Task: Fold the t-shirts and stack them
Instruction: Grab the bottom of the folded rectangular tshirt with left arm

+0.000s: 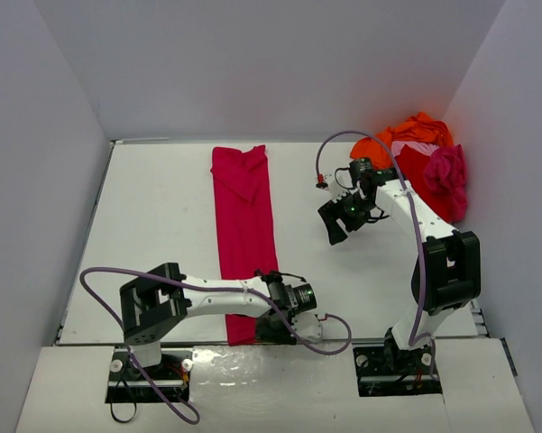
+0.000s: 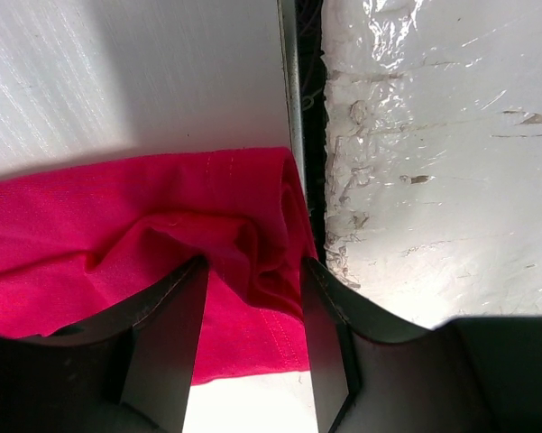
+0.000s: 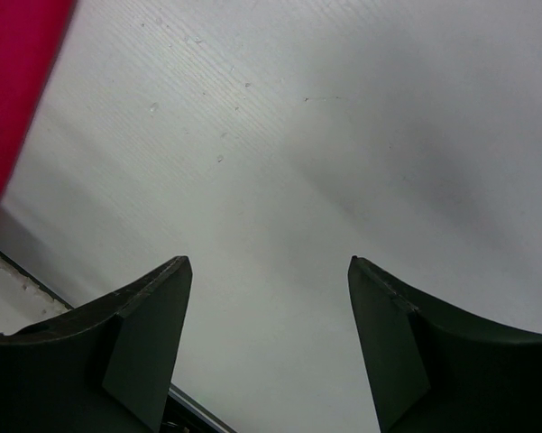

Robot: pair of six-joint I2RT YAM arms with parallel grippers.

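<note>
From above, the left arm hides the near corner of the crimson shirt (image 1: 243, 225), where the left gripper (image 1: 272, 323) sits on it. The shirt lies as a long narrow strip running far to near, left of centre on the white table (image 1: 153, 225), and its far end is doubled into soft creases. In the far right corner a pile of shirts (image 1: 424, 162) in orange, pale pink, red and magenta is crumpled together. The right arm partly covers it, so the shirts cannot be counted. The right gripper (image 1: 338, 221) hangs over bare table between strip and pile, apart from both.

At the left wrist, the dark fingers (image 2: 167, 343), cut off below, stand apart on either side of a raised ridge of the crimson knit at the table's near edge. A crinkled white ledge (image 2: 433, 180) lies to the right.

At the right wrist, the wedge-shaped fingers (image 3: 135, 352) stand wide with nothing between them, over finely ribbed matte table. A crimson sliver is cut off at the upper left.
</note>
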